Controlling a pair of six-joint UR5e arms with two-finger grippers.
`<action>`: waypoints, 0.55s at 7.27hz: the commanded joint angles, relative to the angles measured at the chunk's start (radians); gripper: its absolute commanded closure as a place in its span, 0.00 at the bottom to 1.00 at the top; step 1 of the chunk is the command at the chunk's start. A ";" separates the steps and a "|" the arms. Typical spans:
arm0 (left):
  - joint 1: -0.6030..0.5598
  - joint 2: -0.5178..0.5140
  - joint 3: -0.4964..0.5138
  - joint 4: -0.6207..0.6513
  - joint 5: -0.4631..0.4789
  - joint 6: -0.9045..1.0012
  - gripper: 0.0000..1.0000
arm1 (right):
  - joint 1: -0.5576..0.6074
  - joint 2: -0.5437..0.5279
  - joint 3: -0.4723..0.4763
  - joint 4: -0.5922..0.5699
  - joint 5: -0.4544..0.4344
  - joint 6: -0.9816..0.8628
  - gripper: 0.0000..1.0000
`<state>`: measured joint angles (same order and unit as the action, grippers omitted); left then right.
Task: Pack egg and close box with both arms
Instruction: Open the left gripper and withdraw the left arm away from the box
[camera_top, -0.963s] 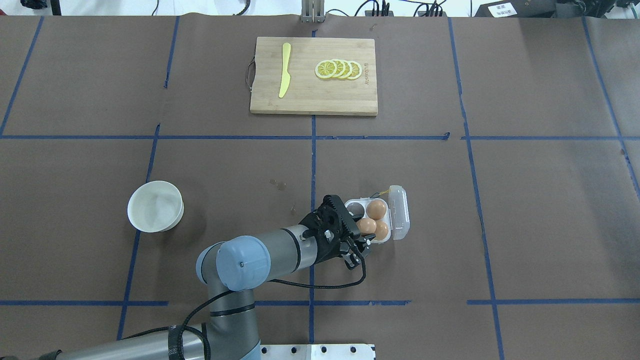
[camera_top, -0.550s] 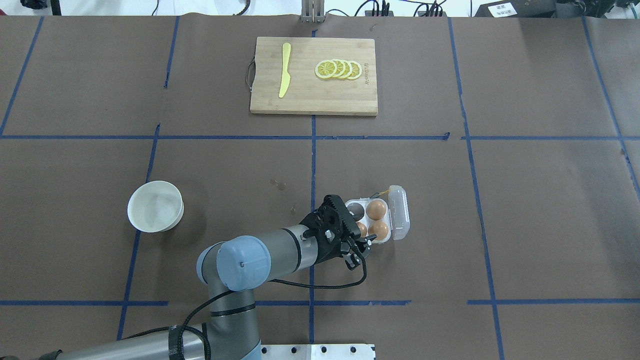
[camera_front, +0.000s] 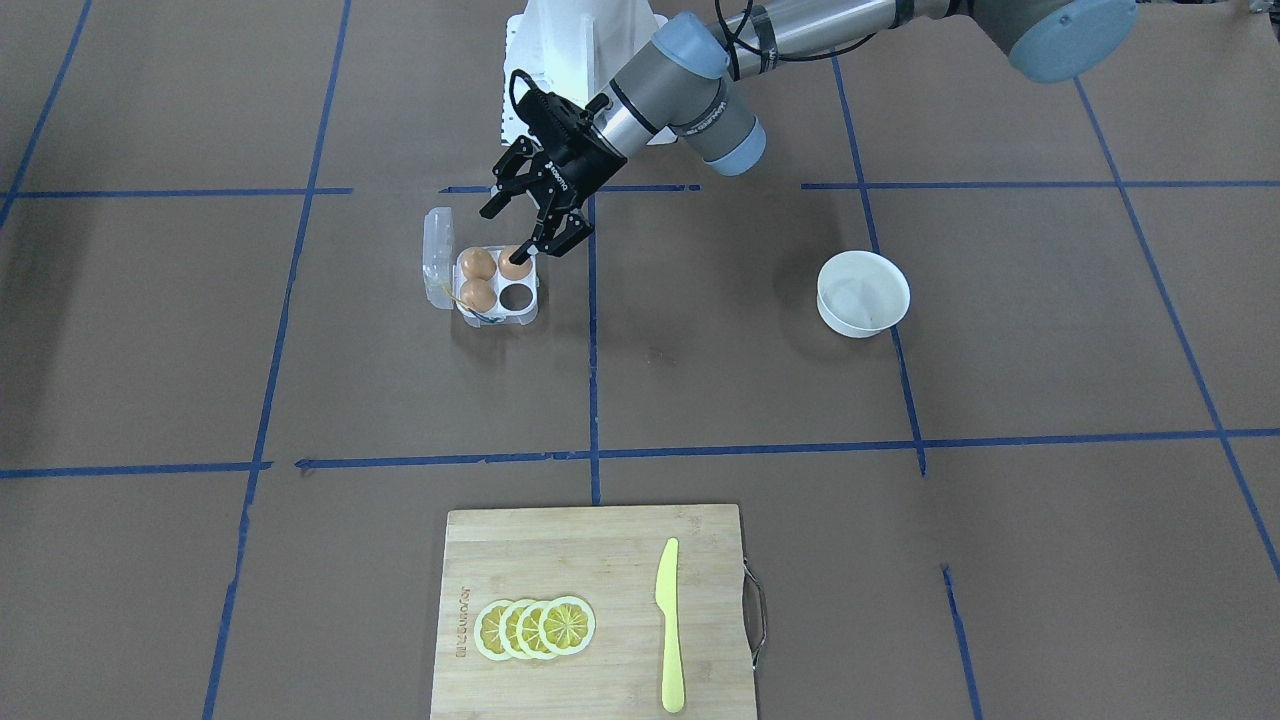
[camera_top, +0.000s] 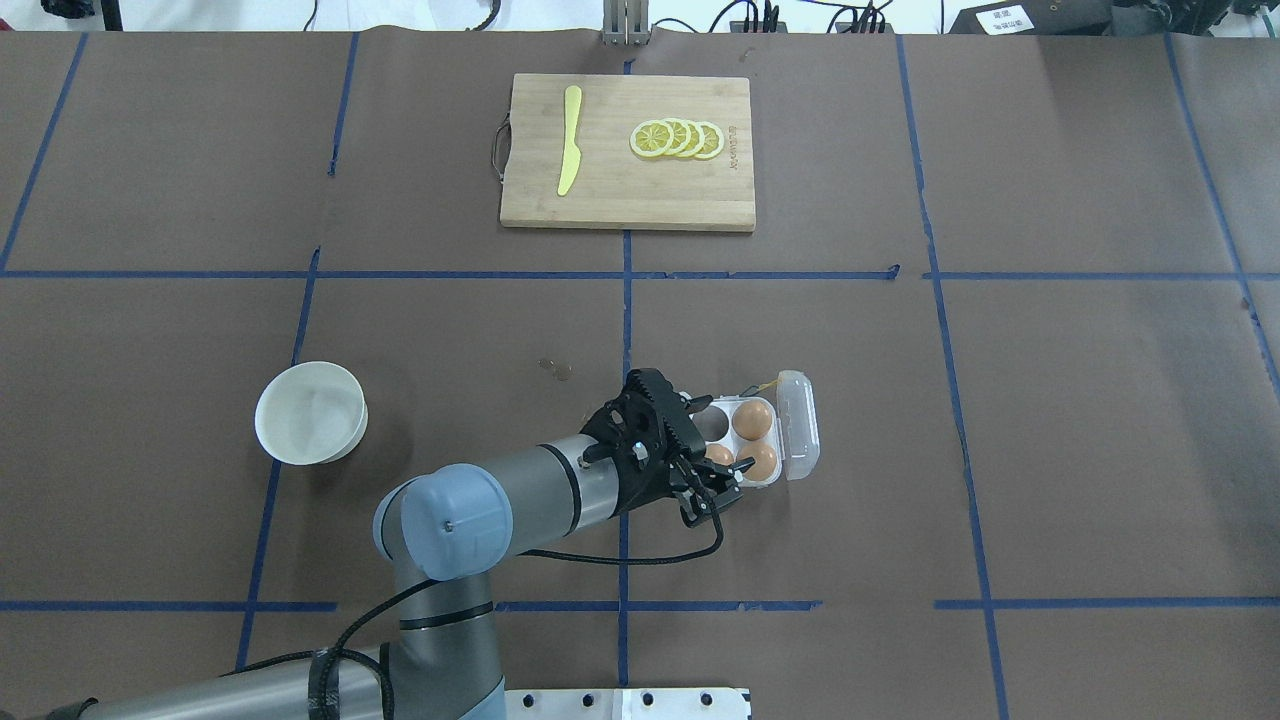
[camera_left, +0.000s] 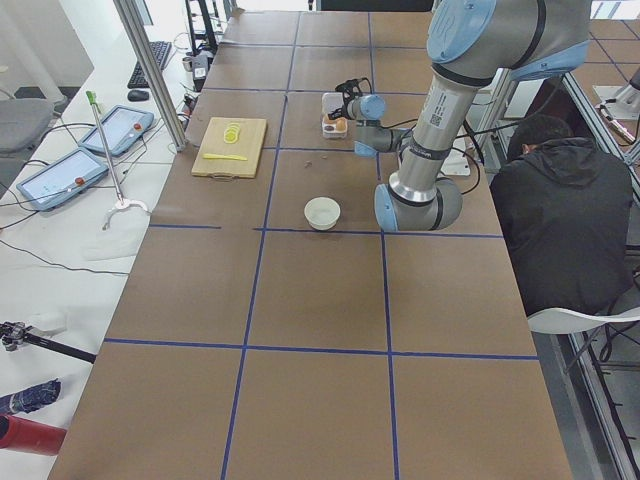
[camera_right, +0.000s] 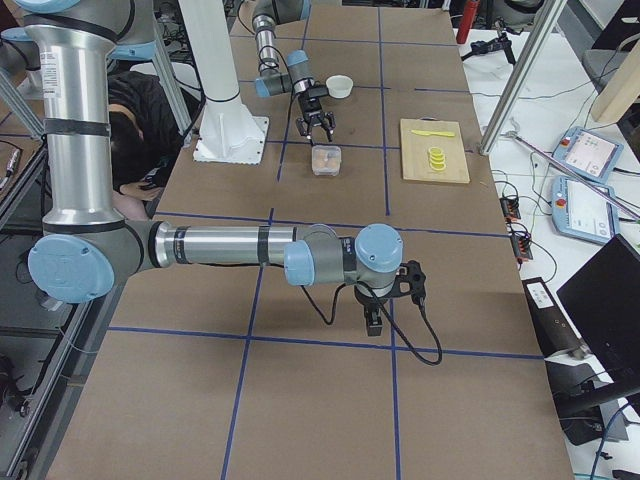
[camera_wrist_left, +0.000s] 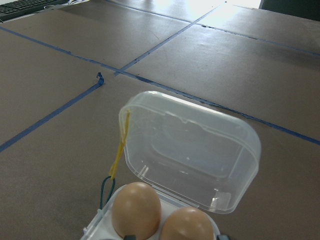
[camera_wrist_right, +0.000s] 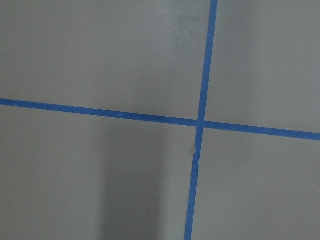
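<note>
The clear box (camera_top: 800, 428) stands open on the table, its lid (camera_wrist_left: 190, 155) upright on the right side. Three brown eggs lie in its white tray: two on the lid side (camera_top: 752, 420) (camera_top: 760, 461), and one in the near-left cell (camera_top: 718, 455) (camera_front: 514, 266). The far-left cell (camera_top: 712, 425) is empty. My left gripper (camera_top: 716, 452) (camera_front: 527, 236) is open, its fingers on either side of the near-left egg, just above it. A yellow string (camera_wrist_left: 120, 150) hangs at the box's far corner. My right gripper (camera_right: 373, 320) points down at bare table far off; it is open.
A white bowl (camera_top: 310, 412) stands left of the box. A wooden cutting board (camera_top: 610, 195) with a yellow knife (camera_top: 568, 140) and lemon slices (camera_top: 677, 138) lies at the far side. A white pedestal (camera_front: 580, 40) is at the robot's base. A seated person (camera_left: 555, 220) is beside the robot.
The egg held above the tray has gone down into the near-left cell. My left gripper has opened and drawn back a little toward the left.
</note>
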<state>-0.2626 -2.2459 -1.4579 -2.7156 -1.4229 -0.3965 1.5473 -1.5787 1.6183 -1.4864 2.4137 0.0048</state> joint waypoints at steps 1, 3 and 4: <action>-0.045 0.028 -0.053 0.010 0.003 -0.007 0.08 | 0.000 -0.006 0.000 0.000 0.001 0.000 0.00; -0.151 0.128 -0.158 0.136 -0.233 -0.068 0.08 | -0.001 -0.009 0.000 0.000 0.001 -0.003 0.00; -0.209 0.146 -0.209 0.269 -0.320 -0.071 0.07 | 0.000 -0.015 0.000 0.000 0.001 -0.005 0.00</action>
<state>-0.4031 -2.1375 -1.6008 -2.5821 -1.6264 -0.4543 1.5473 -1.5882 1.6183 -1.4864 2.4145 0.0019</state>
